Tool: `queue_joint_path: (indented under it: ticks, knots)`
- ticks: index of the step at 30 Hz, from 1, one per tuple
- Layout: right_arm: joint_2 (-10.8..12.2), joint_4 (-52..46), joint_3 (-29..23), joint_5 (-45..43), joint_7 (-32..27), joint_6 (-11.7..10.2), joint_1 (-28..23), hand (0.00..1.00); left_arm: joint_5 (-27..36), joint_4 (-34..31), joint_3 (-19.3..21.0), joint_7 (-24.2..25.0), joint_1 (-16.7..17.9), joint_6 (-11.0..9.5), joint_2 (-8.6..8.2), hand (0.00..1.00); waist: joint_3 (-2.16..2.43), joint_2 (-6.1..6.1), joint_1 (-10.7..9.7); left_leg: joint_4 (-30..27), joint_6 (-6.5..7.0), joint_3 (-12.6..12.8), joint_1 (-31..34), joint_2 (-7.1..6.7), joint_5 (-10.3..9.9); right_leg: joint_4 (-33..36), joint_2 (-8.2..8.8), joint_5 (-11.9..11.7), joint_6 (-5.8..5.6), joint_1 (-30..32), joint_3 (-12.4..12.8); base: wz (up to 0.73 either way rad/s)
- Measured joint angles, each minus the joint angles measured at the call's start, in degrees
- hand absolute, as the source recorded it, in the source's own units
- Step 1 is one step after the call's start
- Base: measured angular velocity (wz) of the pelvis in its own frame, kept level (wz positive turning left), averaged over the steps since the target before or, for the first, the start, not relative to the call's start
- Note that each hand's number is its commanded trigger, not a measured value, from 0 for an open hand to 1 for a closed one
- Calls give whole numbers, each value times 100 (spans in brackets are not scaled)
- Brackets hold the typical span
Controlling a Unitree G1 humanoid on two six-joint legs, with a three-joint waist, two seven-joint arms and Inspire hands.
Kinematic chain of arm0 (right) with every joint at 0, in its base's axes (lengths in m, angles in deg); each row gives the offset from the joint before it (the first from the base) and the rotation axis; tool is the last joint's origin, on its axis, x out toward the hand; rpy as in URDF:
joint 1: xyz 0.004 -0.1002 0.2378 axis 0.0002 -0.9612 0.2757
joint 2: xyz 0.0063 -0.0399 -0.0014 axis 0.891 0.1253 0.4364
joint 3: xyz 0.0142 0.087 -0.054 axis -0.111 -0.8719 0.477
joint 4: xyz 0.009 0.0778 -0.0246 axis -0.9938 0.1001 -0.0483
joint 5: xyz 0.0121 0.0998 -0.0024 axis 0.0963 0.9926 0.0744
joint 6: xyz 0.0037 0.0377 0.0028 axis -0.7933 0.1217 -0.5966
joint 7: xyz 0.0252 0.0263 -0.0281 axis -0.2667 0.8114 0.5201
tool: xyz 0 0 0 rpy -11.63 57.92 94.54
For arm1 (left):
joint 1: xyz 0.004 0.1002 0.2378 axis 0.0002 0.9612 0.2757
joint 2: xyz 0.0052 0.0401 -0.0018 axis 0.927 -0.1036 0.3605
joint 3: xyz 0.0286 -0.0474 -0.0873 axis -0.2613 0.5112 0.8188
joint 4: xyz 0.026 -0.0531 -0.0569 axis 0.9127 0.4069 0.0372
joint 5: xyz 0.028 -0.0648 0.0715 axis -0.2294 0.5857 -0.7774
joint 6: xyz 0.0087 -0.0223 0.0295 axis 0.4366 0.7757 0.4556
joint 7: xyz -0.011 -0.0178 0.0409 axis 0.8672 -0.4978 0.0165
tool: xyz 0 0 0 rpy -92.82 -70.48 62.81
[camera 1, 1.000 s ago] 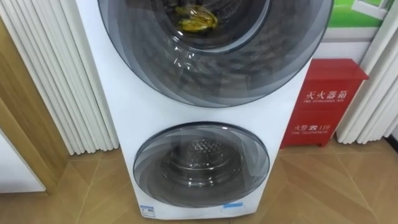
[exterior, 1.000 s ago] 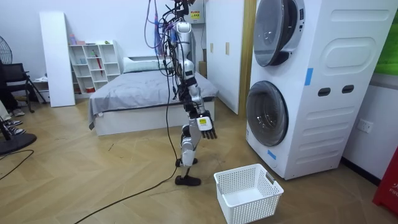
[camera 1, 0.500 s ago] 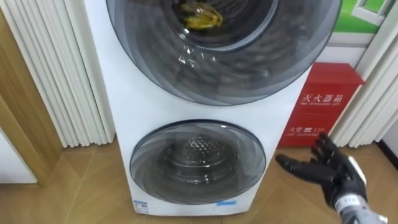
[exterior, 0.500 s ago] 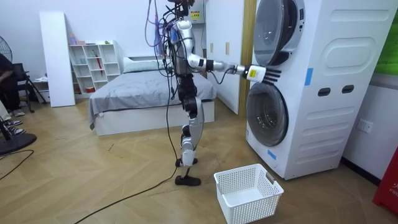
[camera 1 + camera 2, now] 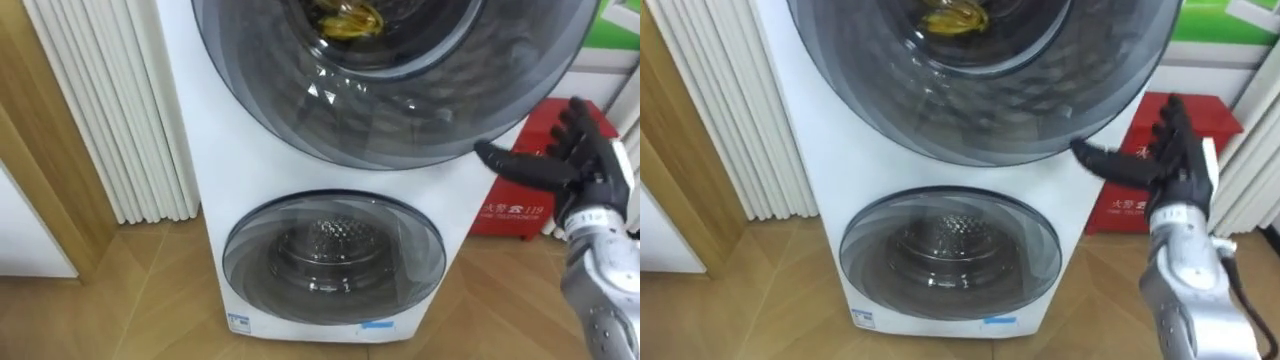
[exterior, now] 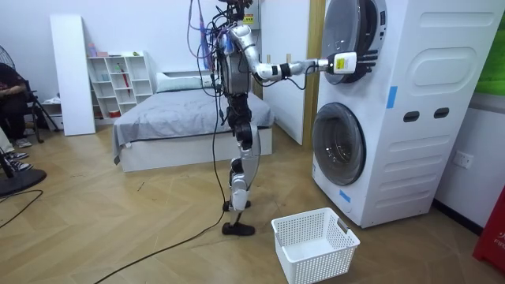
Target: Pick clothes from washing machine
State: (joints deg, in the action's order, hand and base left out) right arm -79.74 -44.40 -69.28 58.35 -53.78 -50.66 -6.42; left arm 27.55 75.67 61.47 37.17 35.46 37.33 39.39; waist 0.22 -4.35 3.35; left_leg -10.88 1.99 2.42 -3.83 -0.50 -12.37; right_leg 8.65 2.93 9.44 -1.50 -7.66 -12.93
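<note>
Two white washing machines [image 5: 250, 170] stand stacked in front of me. The upper one's round dark glass door [image 5: 400, 90] stands slightly open, and a yellow cloth [image 5: 347, 18] shows behind the glass near the top. My right hand [image 5: 588, 165] is raised at the right rim of that door, open with fingers spread and the thumb pointing at the rim. From the room view the same hand [image 6: 345, 63] sits against the upper door. The lower door [image 5: 335, 258] is closed over a bare metal drum.
A red cabinet [image 5: 520, 200] stands against the wall right of the machines, behind my hand. White vertical slats [image 5: 120, 110] and a wooden panel are on the left. A white laundry basket [image 6: 314, 243] sits on the floor before the machines, and a bed [image 6: 181, 118] lies behind me.
My right arm has lifted from hanging at my side to the upper door's right rim. The eye views have shifted slightly.
</note>
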Motion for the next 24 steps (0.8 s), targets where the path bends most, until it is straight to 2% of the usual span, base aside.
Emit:
queue_joint_path:
  ticks: [3,7,11,14,18,24]
  knots:
    - [-62,10,-1,83,-9,11,116,0,-38,-10,9,0,-23,27,10,0,-46,-97,26,-2,0,-22,3,-11,0,-1,12,0,0,-34,-79,9]
    - [-113,232,7,163,69,79,520,0,-42,-8,25,20,8,185,13,0,-49,-172,22,-15,1,-41,36,-22,0,-1,25,0,0,-29,-167,5]
    - [-532,618,15,268,187,92,842,0,-50,-11,39,125,-11,213,69,0,-39,-188,68,-83,2,-106,147,-34,0,1,27,0,0,58,-161,7]
    - [-701,929,30,291,234,92,1100,0,-41,-16,62,154,13,237,92,0,-39,-189,133,-86,1,-106,168,-18,0,-2,12,0,0,86,-155,0]
    - [-743,1086,32,285,231,91,1364,0,-44,-48,61,170,9,236,102,0,-38,-191,156,-106,1,-127,237,-19,0,-4,9,0,0,133,-167,0]
    - [-763,1130,33,247,247,91,1391,0,-53,-59,59,170,5,230,153,0,-38,-220,161,-133,1,-129,262,-20,0,-3,11,0,0,148,-188,0]
